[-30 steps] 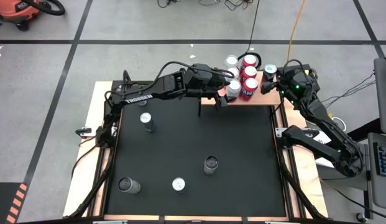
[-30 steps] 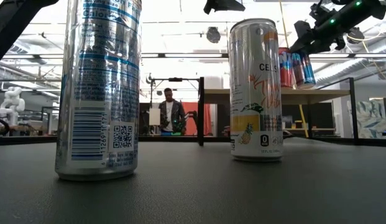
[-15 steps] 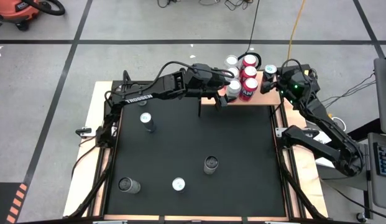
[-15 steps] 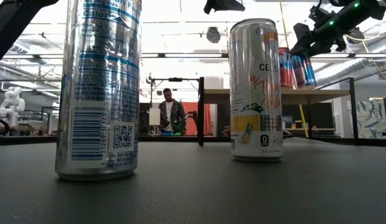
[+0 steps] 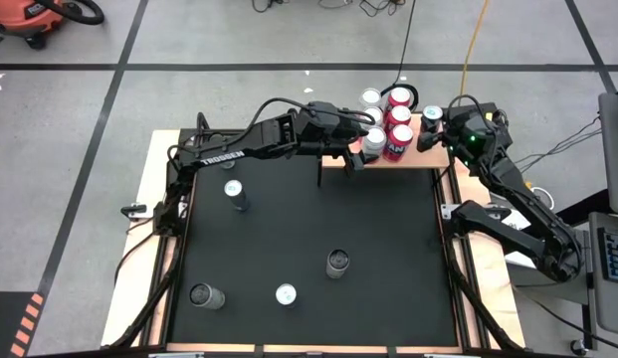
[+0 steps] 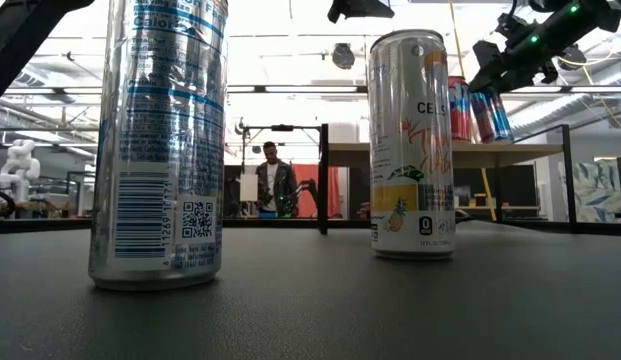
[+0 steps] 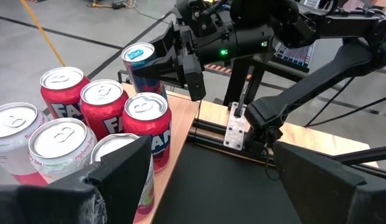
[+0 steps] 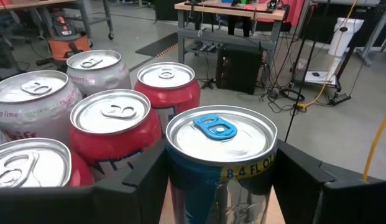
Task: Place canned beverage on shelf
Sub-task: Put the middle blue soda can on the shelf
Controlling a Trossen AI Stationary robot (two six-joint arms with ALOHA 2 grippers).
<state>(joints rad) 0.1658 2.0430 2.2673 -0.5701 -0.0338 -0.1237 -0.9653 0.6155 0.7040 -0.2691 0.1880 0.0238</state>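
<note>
On the shelf (image 5: 428, 154) at the table's far edge, your right gripper (image 5: 435, 126) clamps a blue can (image 5: 432, 117) beside the red cans (image 5: 397, 139). Your left gripper (image 5: 360, 151) hangs open by them; the right one has moved slightly since a second ago.

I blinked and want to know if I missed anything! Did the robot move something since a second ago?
Barely. The right gripper edged slightly along the shelf, holding the blue-tabbed can. The left gripper stayed put, open beside a can at the shelf's front edge. The four cans on the table stayed put.
</note>
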